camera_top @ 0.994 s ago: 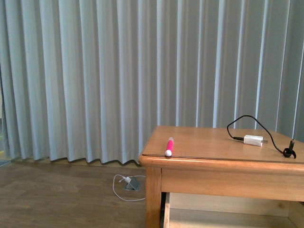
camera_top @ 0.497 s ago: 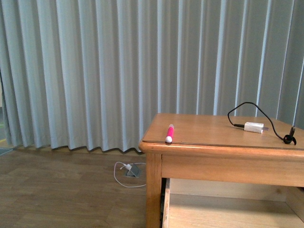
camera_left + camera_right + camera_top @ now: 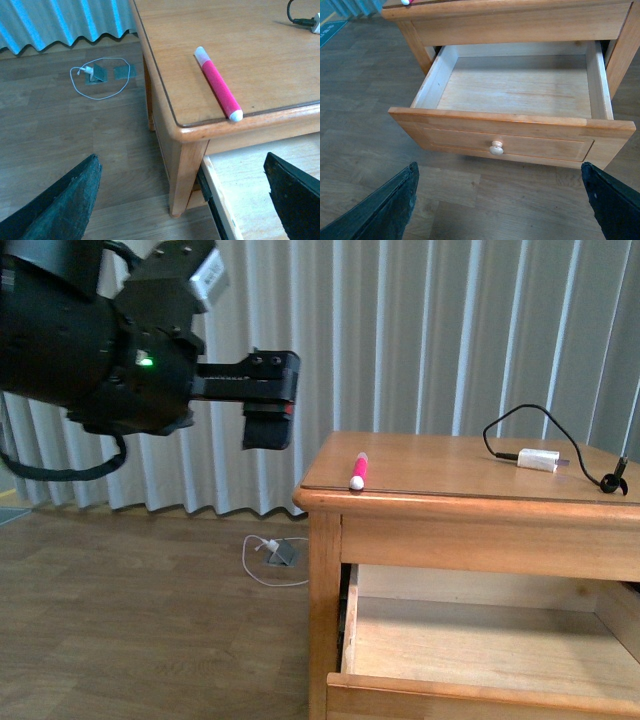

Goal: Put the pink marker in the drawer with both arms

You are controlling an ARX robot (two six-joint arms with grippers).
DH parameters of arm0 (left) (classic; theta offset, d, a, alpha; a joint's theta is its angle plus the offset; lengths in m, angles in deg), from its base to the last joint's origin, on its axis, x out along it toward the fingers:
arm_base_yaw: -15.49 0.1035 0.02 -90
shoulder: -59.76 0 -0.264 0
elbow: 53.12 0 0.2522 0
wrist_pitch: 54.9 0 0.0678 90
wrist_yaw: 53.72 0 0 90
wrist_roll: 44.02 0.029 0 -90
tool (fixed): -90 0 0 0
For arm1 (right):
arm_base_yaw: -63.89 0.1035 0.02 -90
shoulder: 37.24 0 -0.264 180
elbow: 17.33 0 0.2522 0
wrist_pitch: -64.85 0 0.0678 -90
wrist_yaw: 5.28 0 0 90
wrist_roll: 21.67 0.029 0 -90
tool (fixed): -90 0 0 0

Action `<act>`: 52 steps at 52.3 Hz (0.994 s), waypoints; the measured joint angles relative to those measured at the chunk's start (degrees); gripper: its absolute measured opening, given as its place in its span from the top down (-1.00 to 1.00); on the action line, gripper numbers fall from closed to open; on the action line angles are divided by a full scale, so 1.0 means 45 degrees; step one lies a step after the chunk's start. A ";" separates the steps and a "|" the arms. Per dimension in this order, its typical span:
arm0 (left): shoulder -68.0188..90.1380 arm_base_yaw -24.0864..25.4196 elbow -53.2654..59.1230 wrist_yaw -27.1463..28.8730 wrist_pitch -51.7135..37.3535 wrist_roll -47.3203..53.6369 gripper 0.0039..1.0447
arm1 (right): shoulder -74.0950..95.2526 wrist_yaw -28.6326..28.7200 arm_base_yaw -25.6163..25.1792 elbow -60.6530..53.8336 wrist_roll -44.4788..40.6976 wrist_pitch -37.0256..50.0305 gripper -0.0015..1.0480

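Observation:
The pink marker lies on the wooden table top near its front left corner, white cap toward the edge; it shows in the left wrist view. My left gripper is open, in the air left of the table, apart from the marker; in its wrist view the jaws stand wide over the table leg. The drawer is pulled open and empty, its knob at the front; its inside shows in the front view. My right gripper is open in front of the drawer, above the floor.
A white charger block with a black cable lies at the table's far right. A white cord and a grey plug lie on the wood floor left of the table. Grey curtains hang behind.
My left arm has come into the front view from the left. The camera has dropped or tilted, so the open drawer shows more.

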 joint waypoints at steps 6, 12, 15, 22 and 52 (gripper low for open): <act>0.1486 -0.0238 -0.1773 -0.0112 0.0491 -0.0165 -0.89 | 0.0000 0.0000 0.0000 0.0000 0.0000 0.0000 -0.84; 0.2705 -0.0427 -0.3337 -0.0325 0.0957 -0.0355 -0.89 | 0.0000 0.0000 0.0000 0.0000 -0.0005 0.0000 -0.84; 0.3211 -0.0520 -0.4017 -0.0413 0.1180 -0.0423 -0.89 | 0.0000 0.0000 0.0000 0.0000 -0.0005 0.0000 -0.84; 0.4464 -0.0714 -0.5625 -0.0437 0.1909 -0.0427 -0.89 | 0.0000 0.0000 0.0000 0.0000 -0.0005 0.0000 -0.84; 0.7548 -0.1161 -0.9262 -0.0267 0.3492 -0.0369 -0.89 | 0.0000 0.0000 0.0000 0.0000 -0.0005 0.0000 -0.84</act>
